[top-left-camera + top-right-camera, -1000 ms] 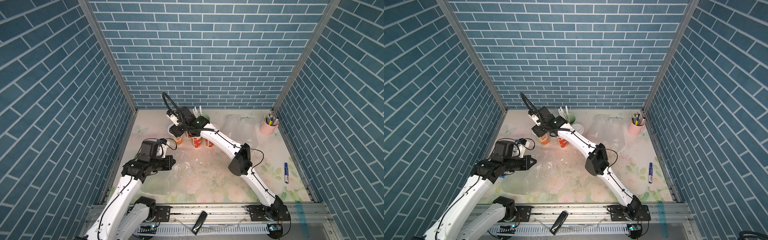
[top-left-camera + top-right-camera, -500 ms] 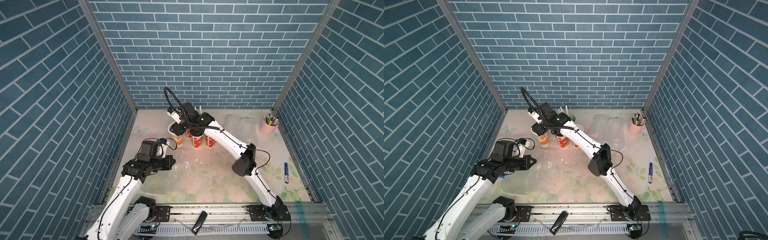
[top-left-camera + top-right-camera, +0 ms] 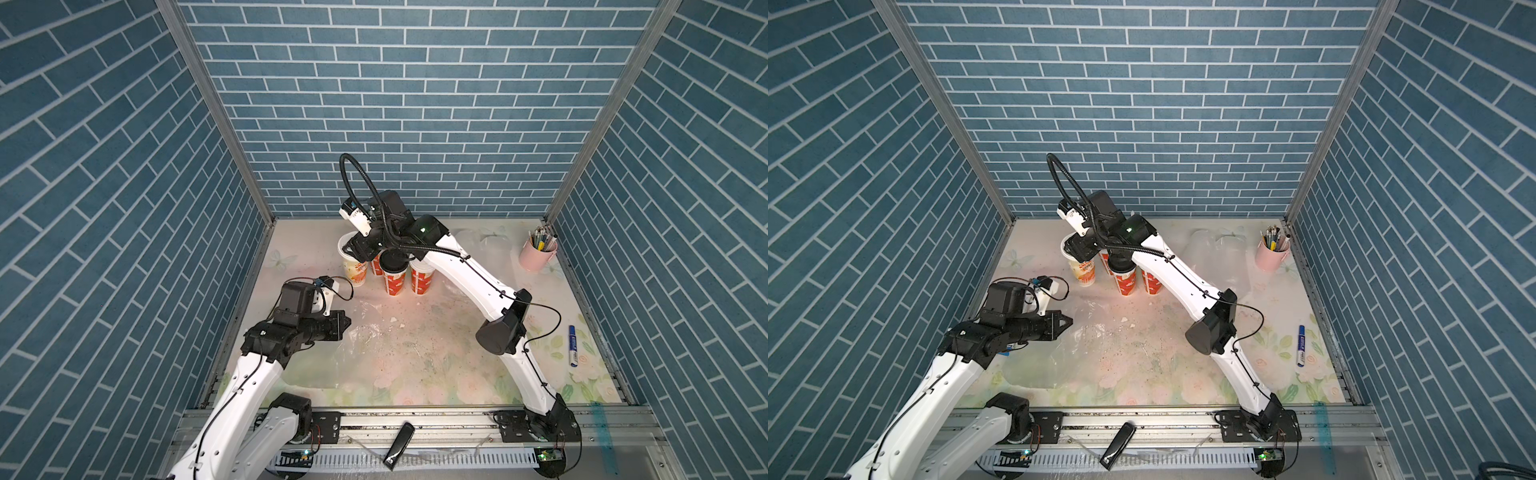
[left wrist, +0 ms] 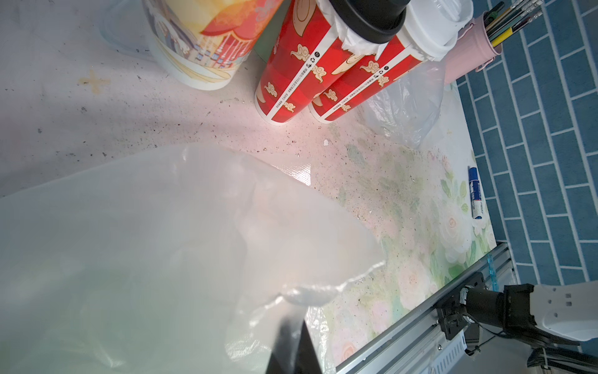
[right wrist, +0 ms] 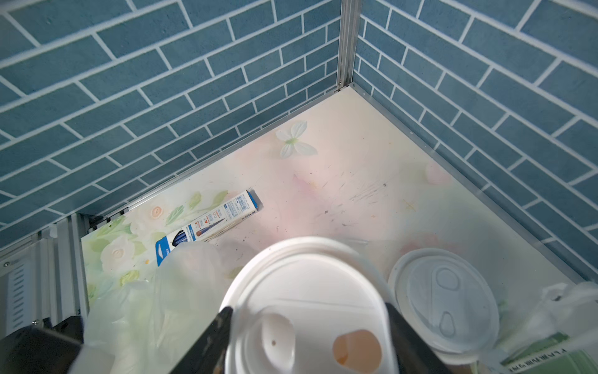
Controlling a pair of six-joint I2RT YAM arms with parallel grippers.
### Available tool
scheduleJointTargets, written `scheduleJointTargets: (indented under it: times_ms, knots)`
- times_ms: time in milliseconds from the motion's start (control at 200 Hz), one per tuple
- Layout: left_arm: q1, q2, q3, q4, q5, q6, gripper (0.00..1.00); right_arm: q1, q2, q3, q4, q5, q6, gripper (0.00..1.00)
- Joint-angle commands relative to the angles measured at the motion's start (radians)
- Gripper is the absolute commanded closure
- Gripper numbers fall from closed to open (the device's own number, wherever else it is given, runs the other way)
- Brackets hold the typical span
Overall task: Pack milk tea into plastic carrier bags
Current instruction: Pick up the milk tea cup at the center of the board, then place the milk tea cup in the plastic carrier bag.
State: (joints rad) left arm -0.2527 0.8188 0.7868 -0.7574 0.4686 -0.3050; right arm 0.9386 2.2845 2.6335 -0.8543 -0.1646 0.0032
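Now | left claw (image 3: 1068,321) pinching carrier bag (image 4: 145,243) | right claw (image 5: 307,323) clamping cream cup (image 3: 355,272)

**Both my grippers at work**

My right gripper (image 3: 360,250) sits over the white lid of the orange-and-cream cup (image 3: 355,275), beside the black-lidded red cup (image 3: 394,283). My left gripper (image 3: 344,322) is closed on the clear carrier bag (image 3: 361,353) lying on the bench (image 3: 440,357).

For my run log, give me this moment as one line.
left gripper: shut on carrier bag edge | right gripper: clasping orange-and-cream cup at its lid | three red cups: standing, unbagged
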Motion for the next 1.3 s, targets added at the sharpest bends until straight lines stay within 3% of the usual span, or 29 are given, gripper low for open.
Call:
scheduleJointTargets:
  times_ms: [0, 340, 780, 1050, 1296]
  knots:
    - [0.007, -0.002, 0.019, 0.031, 0.008, 0.015, 1.0, -0.013, -0.082, -0.004, -0.027, -0.021, 0.02, 0.39]
    - [0.007, 0.01, 0.026, 0.068, 0.031, 0.009, 1.0, -0.034, -0.174, -0.028, -0.064, -0.036, 0.044, 0.41]
    - [0.007, 0.06, 0.029, 0.167, 0.07, -0.037, 1.0, -0.067, -0.333, -0.195, -0.059, -0.05, 0.083, 0.43]
    - [0.007, 0.076, 0.042, 0.23, 0.057, -0.093, 1.0, -0.09, -0.459, -0.37, -0.006, -0.06, 0.132, 0.44]
    - [0.003, 0.061, 0.014, 0.358, 0.042, -0.207, 1.0, -0.117, -0.631, -0.629, 0.132, -0.084, 0.198, 0.44]
